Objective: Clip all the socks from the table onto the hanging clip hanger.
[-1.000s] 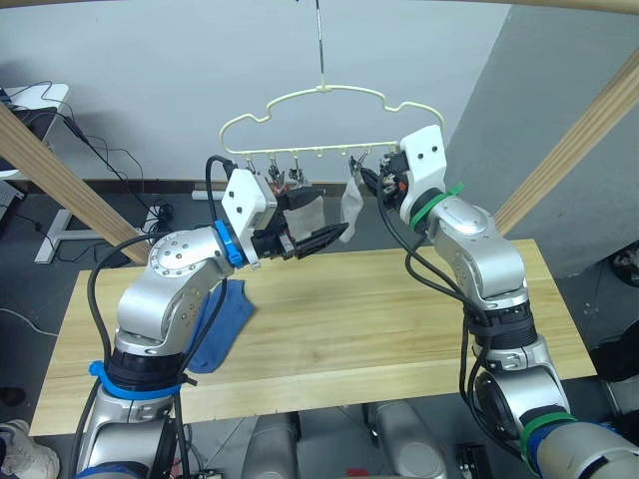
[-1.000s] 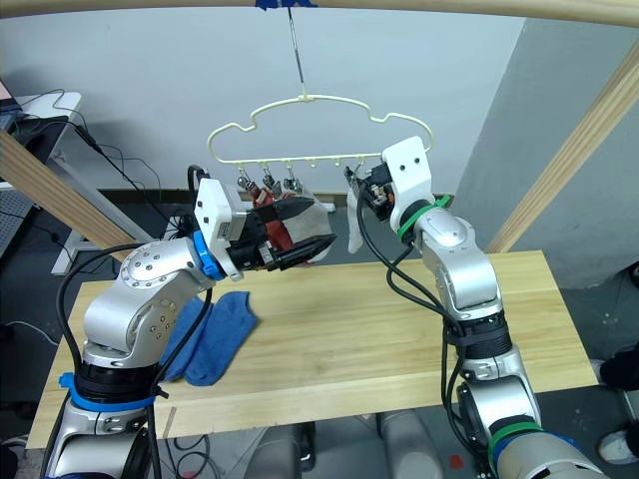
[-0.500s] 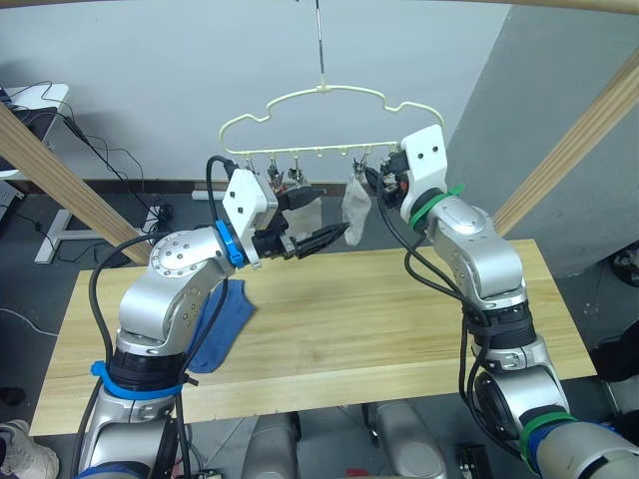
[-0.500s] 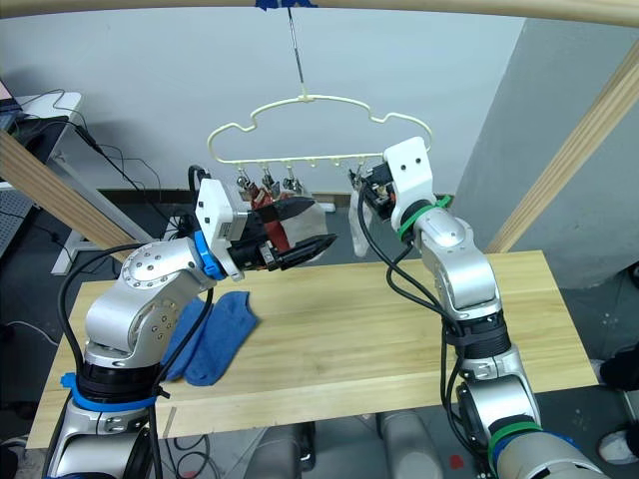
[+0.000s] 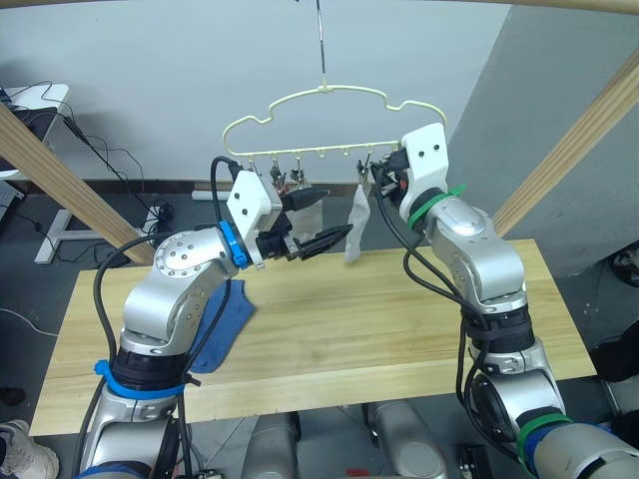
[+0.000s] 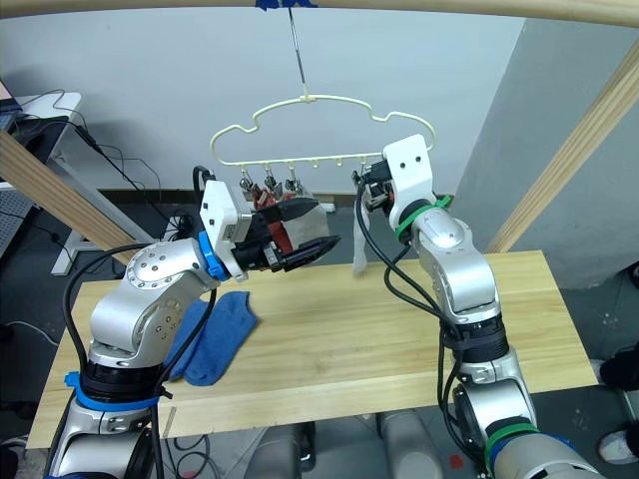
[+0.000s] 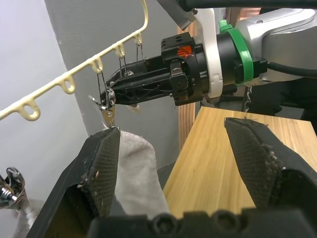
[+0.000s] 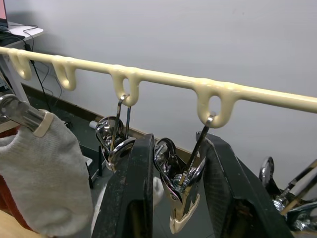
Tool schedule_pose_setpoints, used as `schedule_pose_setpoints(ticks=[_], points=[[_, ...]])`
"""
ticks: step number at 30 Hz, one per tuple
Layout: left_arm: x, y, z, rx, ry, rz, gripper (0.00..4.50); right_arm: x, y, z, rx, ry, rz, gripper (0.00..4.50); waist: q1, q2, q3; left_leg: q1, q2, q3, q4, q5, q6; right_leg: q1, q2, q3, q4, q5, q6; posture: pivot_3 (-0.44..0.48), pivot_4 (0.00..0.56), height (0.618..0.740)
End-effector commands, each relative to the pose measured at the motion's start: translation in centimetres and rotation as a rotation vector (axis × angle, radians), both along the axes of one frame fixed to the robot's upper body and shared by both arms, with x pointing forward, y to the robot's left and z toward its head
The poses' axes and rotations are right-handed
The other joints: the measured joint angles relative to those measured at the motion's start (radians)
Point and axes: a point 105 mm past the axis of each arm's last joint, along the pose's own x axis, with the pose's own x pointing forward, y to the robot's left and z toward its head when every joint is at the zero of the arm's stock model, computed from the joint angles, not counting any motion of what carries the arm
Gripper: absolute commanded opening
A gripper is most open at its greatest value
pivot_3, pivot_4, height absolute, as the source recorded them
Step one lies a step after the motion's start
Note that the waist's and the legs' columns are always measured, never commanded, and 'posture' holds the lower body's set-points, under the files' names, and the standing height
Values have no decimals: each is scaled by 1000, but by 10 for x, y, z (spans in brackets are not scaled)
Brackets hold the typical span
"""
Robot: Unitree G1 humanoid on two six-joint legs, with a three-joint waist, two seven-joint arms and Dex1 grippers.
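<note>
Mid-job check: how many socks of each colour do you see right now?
grey socks: 2, one and another, both on the hanger
red sock: 1, on the hanger, partly hidden
blue socks: 1 heap on the table, possibly two
Total: 4 seen for sure

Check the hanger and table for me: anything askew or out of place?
The grey sock dangles long and slack from a clip beside the right gripper; I cannot tell how firmly it is pinched. A blue sock lies crumpled on the table, not yet hung. The hanger hangs roughly level.
</note>
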Motion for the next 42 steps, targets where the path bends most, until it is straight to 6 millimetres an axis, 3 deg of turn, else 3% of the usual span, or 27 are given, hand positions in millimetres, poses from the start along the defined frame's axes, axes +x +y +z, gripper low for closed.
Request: schedule_pose_setpoints(ticks=[1, 10, 24, 27, 34, 42], points=[[-4, -4, 10, -4, -49, -23, 3711, -6, -6, 10, 35, -36, -30, 1379, 0, 0, 0, 0, 0, 0, 0, 0, 0, 0, 0, 0, 0, 0, 0, -191, 256, 740], [-4, -5, 9, -5, -47, -28, 3711, -10, -9, 9, 126, 2, -84, 1379, 0, 0, 0, 0, 0, 0, 0, 0, 0, 0, 0, 0, 0, 0, 0, -196, 255, 740], [-4, -6, 10, -4, -51, -30, 3711, -13, -3, 7, 117, -4, -56, 1379, -1, 0, 0, 0, 0, 0, 1, 0, 0, 0, 0, 0, 0, 0, 0, -196, 251, 740], [-4, -6, 10, -4, -52, -31, 3711, -14, -2, 7, 115, -3, -53, 1917, -1, 0, 0, 0, 0, 0, 1, 0, 0, 0, 0, 0, 0, 0, 0, -196, 250, 740], [-5, -6, 10, -4, -52, -32, 3711, -14, -1, 5, 100, -2, -48, 4363, -1, 0, 0, 0, 0, 0, 1, 0, 0, 0, 0, 0, 0, 0, 0, -197, 249, 740], [-4, -6, 10, 0, -55, -33, 3711, -15, -3, 5, 105, -14, -75, 4476, -2, 0, 0, 0, 0, 0, 1, 0, 0, 0, 0, 0, 0, 0, 0, -198, 247, 740]])
